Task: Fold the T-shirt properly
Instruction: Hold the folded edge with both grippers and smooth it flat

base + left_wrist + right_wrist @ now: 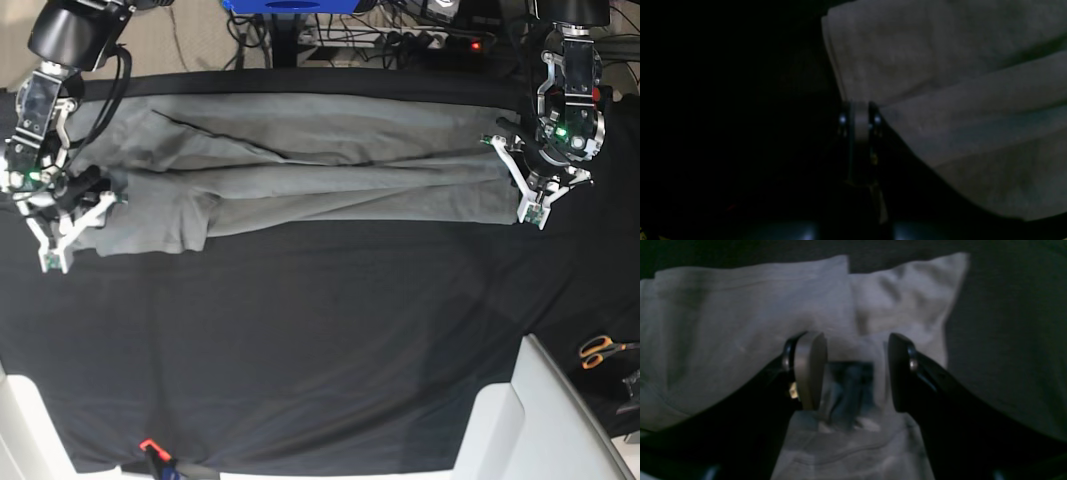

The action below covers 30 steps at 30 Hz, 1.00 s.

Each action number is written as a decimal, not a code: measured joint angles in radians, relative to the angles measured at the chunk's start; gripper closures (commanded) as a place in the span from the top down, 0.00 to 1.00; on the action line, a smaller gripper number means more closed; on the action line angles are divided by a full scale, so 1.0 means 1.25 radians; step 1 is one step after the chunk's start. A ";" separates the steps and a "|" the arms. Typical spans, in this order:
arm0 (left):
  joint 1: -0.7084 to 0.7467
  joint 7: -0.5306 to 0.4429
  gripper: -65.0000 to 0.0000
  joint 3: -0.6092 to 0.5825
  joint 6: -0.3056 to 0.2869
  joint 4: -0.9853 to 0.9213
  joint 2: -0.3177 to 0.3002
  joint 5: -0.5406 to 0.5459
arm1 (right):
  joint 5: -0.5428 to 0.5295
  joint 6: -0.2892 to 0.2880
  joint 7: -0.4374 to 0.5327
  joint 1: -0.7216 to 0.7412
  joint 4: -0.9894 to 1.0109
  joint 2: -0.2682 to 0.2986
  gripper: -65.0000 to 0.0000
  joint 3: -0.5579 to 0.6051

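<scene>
T-shirt point(300, 180) lies stretched sideways across the far half of the black cloth point(320, 340), already doubled lengthwise; left gripper point(532, 205) sits at the shirt's one end, jaws clenched, seemingly pinching the corner hem, though the dark wrist view leaves that unclear; right gripper point(857, 373) sits at the shirt's opposite end, jaws parted astride a raised fold, not gripping. Risks: uneven pull from one held end skews the fold; right jaws may close on too few layers; scissors point(603, 350) well clear of the shirt.
</scene>
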<state>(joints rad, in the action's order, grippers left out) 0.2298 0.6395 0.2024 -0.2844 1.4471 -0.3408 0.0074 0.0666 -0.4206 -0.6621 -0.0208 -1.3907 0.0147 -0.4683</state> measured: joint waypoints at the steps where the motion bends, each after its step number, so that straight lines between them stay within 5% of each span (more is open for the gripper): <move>1: 0.000 0.000 0.00 0.000 0.000 0.000 0.000 0.000 | 0.003 0.000 0.000 0.000 0.019 -0.001 0.37 0.000; 5: 0.000 0.000 0.00 0.000 0.000 0.000 0.000 0.000 | 0.004 -0.005 -0.003 -0.006 0.047 0.003 0.01 0.001; 6: 0.000 0.000 0.00 0.000 0.000 0.000 0.000 0.000 | 0.003 -0.005 -0.003 -0.006 0.046 0.004 0.00 0.001; 30: 0.000 0.000 0.00 0.000 0.000 0.000 0.000 0.000 | -0.005 -0.006 -0.070 -0.076 -0.099 0.003 0.00 0.005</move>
<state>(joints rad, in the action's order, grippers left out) 0.2302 0.6392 0.2020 -0.2848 1.4471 -0.3408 0.0078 0.0601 -0.4278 -0.7502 -0.1154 -1.5139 0.0189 -0.4625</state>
